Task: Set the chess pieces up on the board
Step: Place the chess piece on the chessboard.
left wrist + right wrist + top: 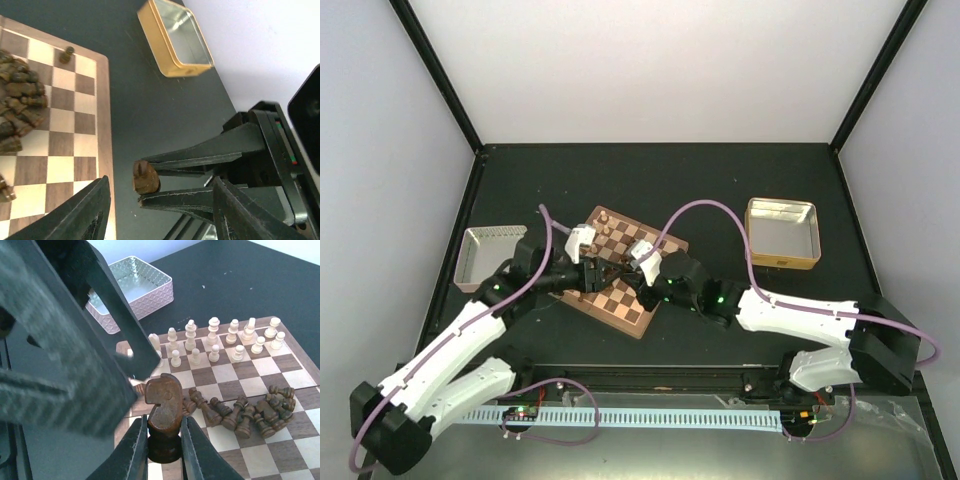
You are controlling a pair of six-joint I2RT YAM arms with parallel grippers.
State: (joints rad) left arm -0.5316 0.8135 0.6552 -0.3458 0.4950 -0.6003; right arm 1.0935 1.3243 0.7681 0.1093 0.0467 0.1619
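Note:
The board (620,305) lies at an angle in the middle of the table. Cream chess pieces (215,342) stand in two rows along its left edge. A heap of dark pieces (245,412) lies toppled on the middle squares. My right gripper (163,419) is shut on a dark knight (164,400), held upright over the board's near edge. In the left wrist view the same knight (145,177) sits between the right gripper's fingertips, with my left gripper (161,181) open on either side of it and not touching. One dark piece (66,54) stands alone near a corner.
A pale patterned tin (485,255) stands left of the board, and it shows behind the cream rows too (135,282). An open gold tin (780,232) sits to the right. Both grippers (610,274) crowd together over the board's near-left part.

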